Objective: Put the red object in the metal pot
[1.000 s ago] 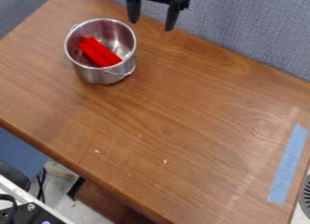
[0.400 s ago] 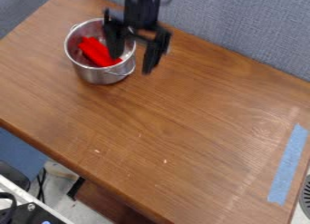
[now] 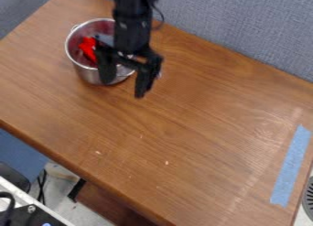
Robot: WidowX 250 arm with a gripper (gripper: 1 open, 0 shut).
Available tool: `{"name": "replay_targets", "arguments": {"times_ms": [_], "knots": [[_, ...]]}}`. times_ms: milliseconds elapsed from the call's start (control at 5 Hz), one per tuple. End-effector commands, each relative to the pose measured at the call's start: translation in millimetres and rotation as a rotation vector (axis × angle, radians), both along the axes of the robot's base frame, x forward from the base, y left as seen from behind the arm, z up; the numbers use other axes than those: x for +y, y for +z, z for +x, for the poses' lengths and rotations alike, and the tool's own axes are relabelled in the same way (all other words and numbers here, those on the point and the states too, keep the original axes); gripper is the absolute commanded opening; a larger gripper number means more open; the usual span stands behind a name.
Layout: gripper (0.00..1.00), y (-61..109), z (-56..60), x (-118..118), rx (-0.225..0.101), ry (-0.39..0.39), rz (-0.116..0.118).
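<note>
Blue tape strip [image 3: 287,163] at table [image 3: 184,129] edge. Gripper [image 3: 126,76] spread wide, empty, overlapping metal pot [image 3: 91,65]. Red object [image 3: 87,48] inside, mostly hidden; axis seemingly diagonal.

One raised camera looks steeply down across the wooden table [image 3: 184,120] from beyond its front corner.

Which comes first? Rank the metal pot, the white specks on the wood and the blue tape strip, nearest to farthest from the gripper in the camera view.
From the open gripper:
1. Metal pot, right beside it, at the far left of the table, red object inside.
2. White specks, near the front edge.
3. Blue tape strip, at the far right edge.
</note>
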State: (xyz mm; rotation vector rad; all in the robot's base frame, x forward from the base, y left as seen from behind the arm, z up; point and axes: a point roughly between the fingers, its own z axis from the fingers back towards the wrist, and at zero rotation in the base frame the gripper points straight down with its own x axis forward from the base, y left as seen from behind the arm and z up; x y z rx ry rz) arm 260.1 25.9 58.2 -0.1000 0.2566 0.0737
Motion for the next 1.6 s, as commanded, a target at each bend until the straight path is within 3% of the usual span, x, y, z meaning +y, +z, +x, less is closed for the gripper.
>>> {"name": "replay_targets", "arguments": {"times_ms": [0, 400, 600, 800, 1000, 1400], "knots": [[1.0, 34.7, -12.4, 18, -0.094, 0.111, -0.017], [1.0, 46.5, -10.3, -15, -0.077, -0.124, -0.039], [1.0, 65.2, 12.6, -46, -0.079, -0.257, -0.064], [1.0, 79.8, 41.5, -86, -0.07, -0.37, -0.065], [1.0, 74.1, 68.4, -94, -0.077, -0.352, -0.042], [1.0, 70.1, 95.4, -67, -0.032, -0.363, -0.032]]}}
